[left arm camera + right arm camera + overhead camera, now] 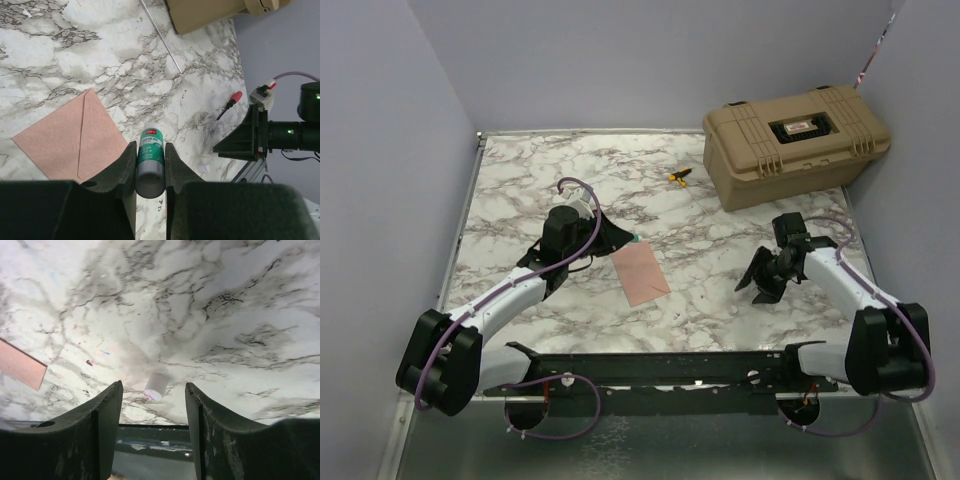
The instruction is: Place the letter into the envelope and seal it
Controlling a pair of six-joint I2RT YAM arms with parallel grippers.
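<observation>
Step in hand: sealing. The left gripper has its jaws pinching a green-labelled white glue stick, held lengthwise between them. I cannot tell which end is uncapped.

The salmon-tan paper envelope lies flat on the marble-patterned desk, just beside the left jaws. Its pointed flap appears folded down over the body. No separate plain sheet shows in any view, so the letter is judged to be inside already (not confirmed).

The right gripper hovers low over bare desk, well apart from the envelope. Its jaws are spread and grip nothing. A small white cylinder with a pink end, probably the glue cap, lies on the desk between them, untouched.

Next move, as judged: the flap must come up so the glue tip can reach its underside or the body edge. The sheet is loose and would likely slide, so the free right arm should pin it.

Obstacles: none close. The tan hard plastic case and the small yellow-and-black tool sit at the far side, well clear.
</observation>
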